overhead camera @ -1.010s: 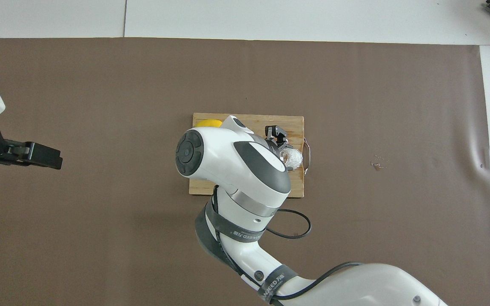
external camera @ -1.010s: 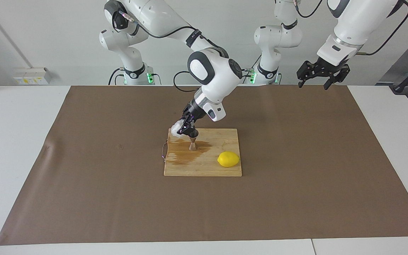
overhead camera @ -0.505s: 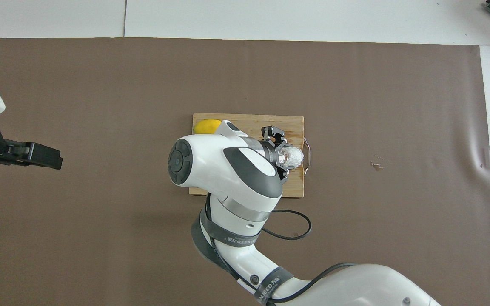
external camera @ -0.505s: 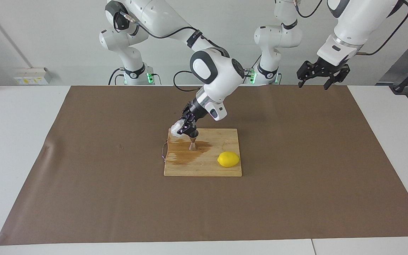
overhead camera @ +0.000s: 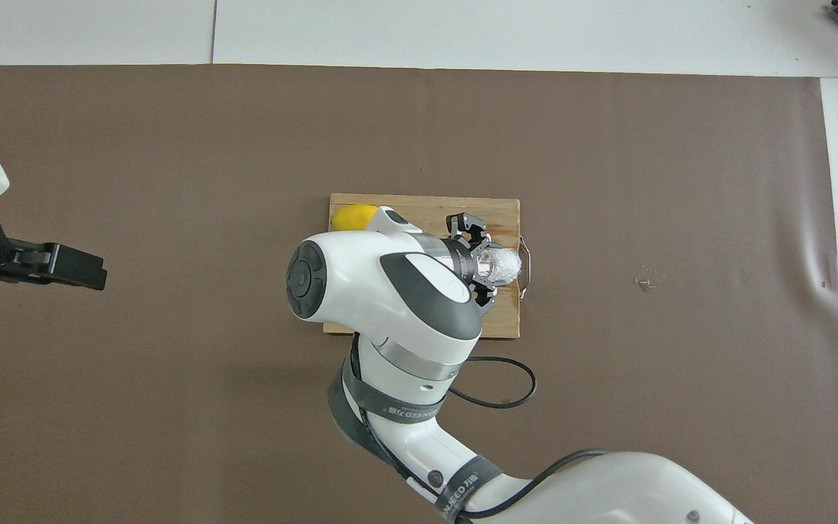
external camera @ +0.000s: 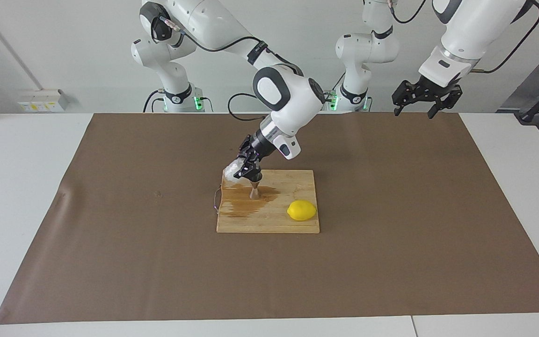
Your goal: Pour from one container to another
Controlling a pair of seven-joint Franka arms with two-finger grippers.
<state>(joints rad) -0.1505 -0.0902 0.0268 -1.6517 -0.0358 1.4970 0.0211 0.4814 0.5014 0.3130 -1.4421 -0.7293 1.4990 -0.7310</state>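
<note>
Crinkled translucent cup [external camera: 233,169], hourglass steel jigger [external camera: 254,192]

Over a wooden cutting board [overhead camera: 504,324], the right gripper [overhead camera: 487,263] clasps a crinkled translucent cup [overhead camera: 505,266] tipped sideways; a lemon [overhead camera: 352,216] rests on the board's corner.

In the overhead view the right arm covers most of the board [overhead camera: 426,206], a small part of the lemon [overhead camera: 352,216] and the whole jigger. In the facing view the right gripper [external camera: 246,170] hides the jigger's [external camera: 254,192] upper cone; only its lower part shows. The cup [external camera: 232,169] is partly masked by the gripper, so its contents cannot be read. The left arm is cut off by the overhead view's edge. The left gripper [external camera: 426,99] appears open, though its fingertips are small.
</note>
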